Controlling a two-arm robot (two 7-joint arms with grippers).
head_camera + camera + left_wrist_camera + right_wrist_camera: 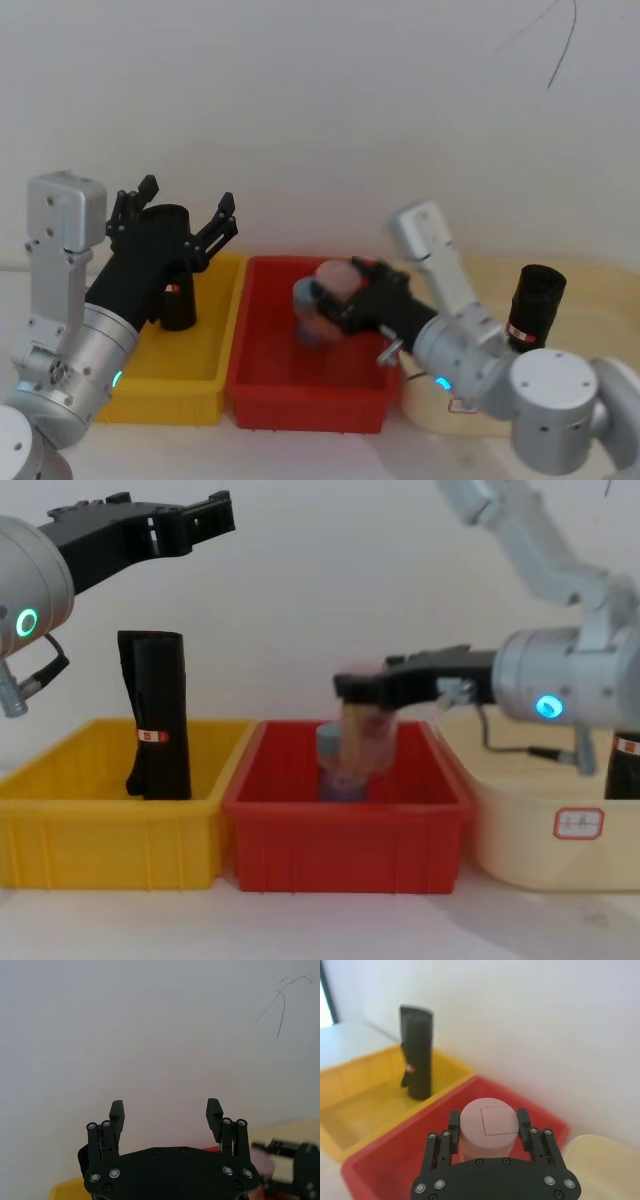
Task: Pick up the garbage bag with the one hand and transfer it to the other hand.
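A: The garbage bag (156, 715) — where does it stand from the left tool (190, 522)?

B: It stands upright below the left tool, in the yellow bin (60, 810), at the far side of it. The tool is high above the roll and does not touch it. Its two prongs are spread apart, with nothing between them. In the head view the left tool (185, 210) is partly in front of the top of the bag (172, 275).

A: And the right tool (489, 1130)?

B: It is clamped on a pink jar (486, 1127). One finger is on each side of the jar, just under the flat lid. From the chest view, the right tool (362, 690) holds the pink jar (362, 735) over the red bin (345, 815), the jar hanging into the bin's opening. A blue jar (330, 748) is just beside it, inside the same bin; I cannot tell if they touch.

A: What is further out from the right tool?

B: On its outer side is a cream tub (540, 830) with a small white label. A second black roll (535, 305) stands in it, well apart from the tool. The three containers stand in one row on the white bench (320, 925), the red one in the middle, sides close together.
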